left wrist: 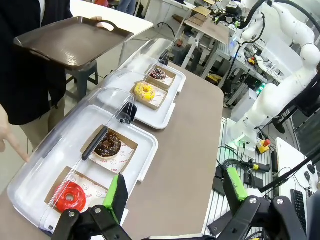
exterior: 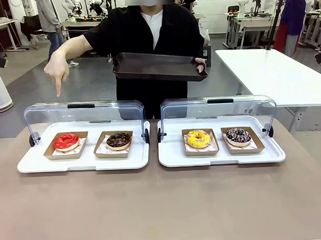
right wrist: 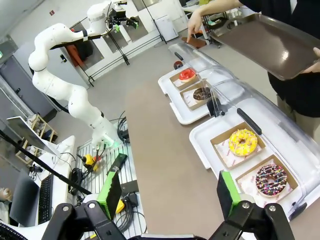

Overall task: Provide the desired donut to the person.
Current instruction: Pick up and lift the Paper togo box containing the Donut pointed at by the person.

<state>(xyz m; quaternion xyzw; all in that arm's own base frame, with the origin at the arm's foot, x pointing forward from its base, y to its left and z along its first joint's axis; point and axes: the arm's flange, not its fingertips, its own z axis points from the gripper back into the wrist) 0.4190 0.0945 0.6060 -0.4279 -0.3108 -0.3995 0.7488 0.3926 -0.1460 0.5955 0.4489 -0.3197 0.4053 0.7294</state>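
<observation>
The person stands across the table, holding a dark tray in one hand. The other hand points a finger down above the red donut. Beside it in the left white tray lies a chocolate donut. The right white tray holds a yellow donut and a dark sprinkled donut. Each donut rests in a brown paper box. My left gripper is open, high above the table's near end by the red donut. My right gripper is open too, near the sprinkled donut.
Both white trays have clear hinged lids standing open at the back. The brown tabletop lies bare in front of them. A white table stands behind at the right.
</observation>
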